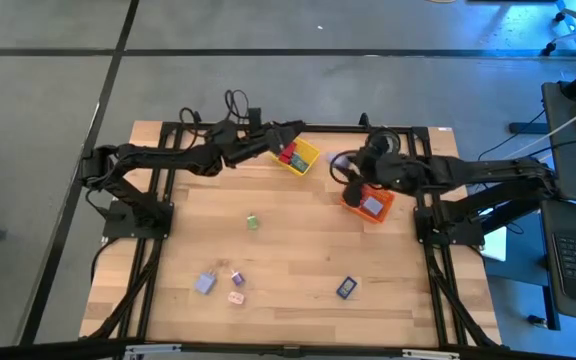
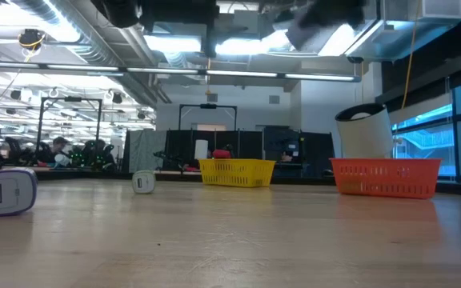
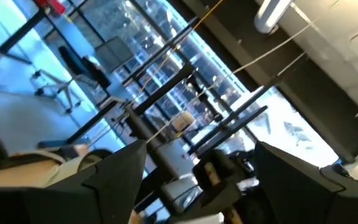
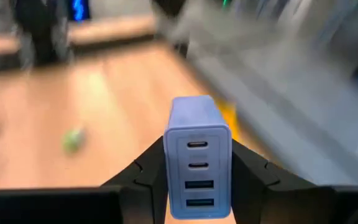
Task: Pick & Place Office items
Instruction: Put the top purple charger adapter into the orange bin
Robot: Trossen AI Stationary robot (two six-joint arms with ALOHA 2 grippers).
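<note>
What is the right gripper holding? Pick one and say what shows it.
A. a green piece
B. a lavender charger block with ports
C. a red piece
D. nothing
B: in the right wrist view the right gripper is closed around the lavender charger block, whose ports face the camera.

A light wooden table (image 1: 298, 250) fills the frame's centre. At its upper edge sit a yellow bin (image 1: 301, 155) and, to the right, an orange bin (image 1: 366, 203). Small pieces lie scattered below: green (image 1: 252, 222), lavender (image 1: 205, 283), pink (image 1: 236, 297), dark blue (image 1: 346, 288).
</note>
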